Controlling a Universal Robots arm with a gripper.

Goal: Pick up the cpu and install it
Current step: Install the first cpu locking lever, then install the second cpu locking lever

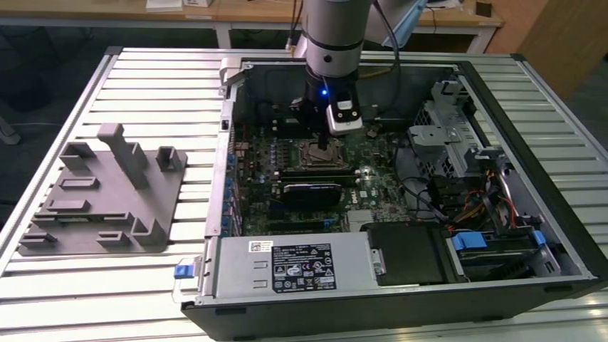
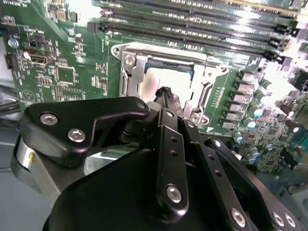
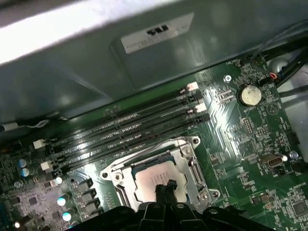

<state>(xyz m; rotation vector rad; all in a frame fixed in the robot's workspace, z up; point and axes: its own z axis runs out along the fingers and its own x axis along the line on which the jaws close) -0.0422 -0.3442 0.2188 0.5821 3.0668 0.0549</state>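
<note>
Chip (image 3: 156, 180) down flat inside the socket frame (image 3: 190, 161) on the green board (image 3: 240, 139). Gripper (image 3: 165, 186) right over it, fingertips pinched narrow, holding nothing. Placing step looks done; seating wants checking.

A slatted metal worktop (image 1: 142, 92) of pale grey ribs is seen across the exterior view. Behind it, a light wooden desk (image 1: 256, 16) is set along the far edge (a few small items are left on it, too small to tell). Dark floor (image 1: 48, 64) is visible beneath. A wooden panel (image 1: 560, 35) is placed at the exterior view's right.
</note>
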